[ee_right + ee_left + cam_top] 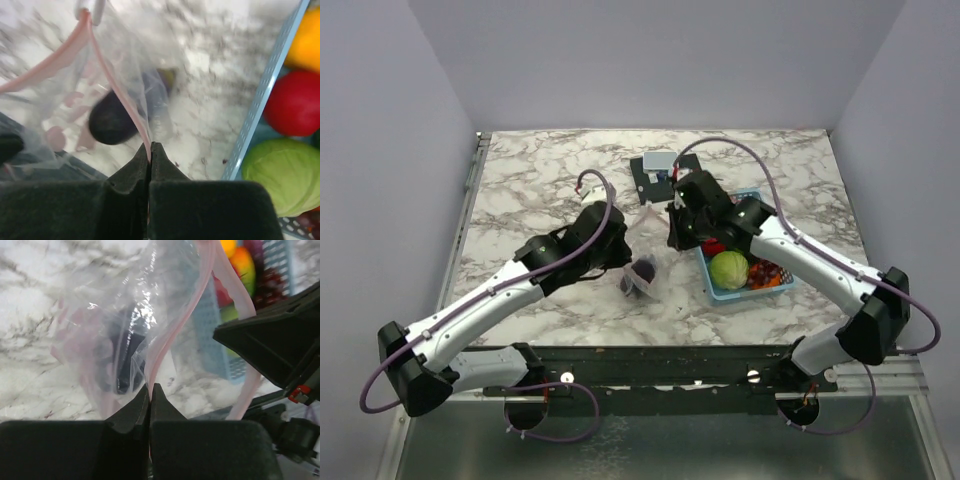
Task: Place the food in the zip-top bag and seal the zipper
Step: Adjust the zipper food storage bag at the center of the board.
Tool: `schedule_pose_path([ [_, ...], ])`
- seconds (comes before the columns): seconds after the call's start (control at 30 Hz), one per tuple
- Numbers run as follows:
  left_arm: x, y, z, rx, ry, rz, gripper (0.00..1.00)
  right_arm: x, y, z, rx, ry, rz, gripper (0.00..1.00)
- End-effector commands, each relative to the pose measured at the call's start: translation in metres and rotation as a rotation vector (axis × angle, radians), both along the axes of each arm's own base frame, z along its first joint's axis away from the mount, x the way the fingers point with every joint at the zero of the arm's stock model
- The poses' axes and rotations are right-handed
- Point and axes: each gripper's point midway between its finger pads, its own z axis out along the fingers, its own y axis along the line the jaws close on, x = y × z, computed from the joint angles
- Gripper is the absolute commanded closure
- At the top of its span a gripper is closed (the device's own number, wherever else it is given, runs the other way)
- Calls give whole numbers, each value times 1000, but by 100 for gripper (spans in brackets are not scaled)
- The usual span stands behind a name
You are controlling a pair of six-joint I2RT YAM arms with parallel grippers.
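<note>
I am working in a robot lab cell rather than a home. Plain pale walls (380,150) box in a marble-patterned tabletop (540,180) on three sides, beyond and to either side of my jaws. Behind the jaws, at my edge, the arm bases sit bolted to a black mounting rail (660,358) with purple cables (725,140) looping loose, and just past the jaws is a small black stand (642,185) carrying a device. Right of the right jaws, the produce is toy stuff: a plastic-looking cabbage (729,269) in a light-blue basket (750,293).
</note>
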Motion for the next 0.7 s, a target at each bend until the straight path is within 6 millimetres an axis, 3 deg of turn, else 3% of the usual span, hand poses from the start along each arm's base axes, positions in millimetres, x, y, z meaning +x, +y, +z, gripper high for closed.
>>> schedule_pose_path([
  [0.0, 8, -3, 108, -160, -192, -18, 100, 20, -3, 111, 108, -239, -25, 99],
  [0.13, 6, 14, 140, -177, -261, 17, 100, 20, -8, 155, 162, -316, -38, 99],
  [0.2, 10, 23, 132, -147, -271, 59, 100, 23, -10, 154, 162, -337, -55, 99],
  [0.27, 10, 19, 111, -126, -235, 52, 100, 28, -10, 127, 116, -310, -62, 99],
  [0.4, 6, 6, 58, -90, -127, 20, 100, 22, 2, 51, 54, -151, -37, 99],
  [0.47, 0, -3, 54, -112, -92, -23, 100, 18, 2, 35, 35, -107, -34, 99],
  [0.5, -2, -7, 63, -132, -100, -49, 100, 17, 2, 39, 37, -107, -33, 99],
  [0.57, -3, -8, 103, -190, -173, -80, 100, 21, 0, 65, 59, -162, -33, 99],
  [0.67, -4, 5, 170, -261, -314, -70, 100, 28, -8, 129, 110, -291, -63, 99],
])
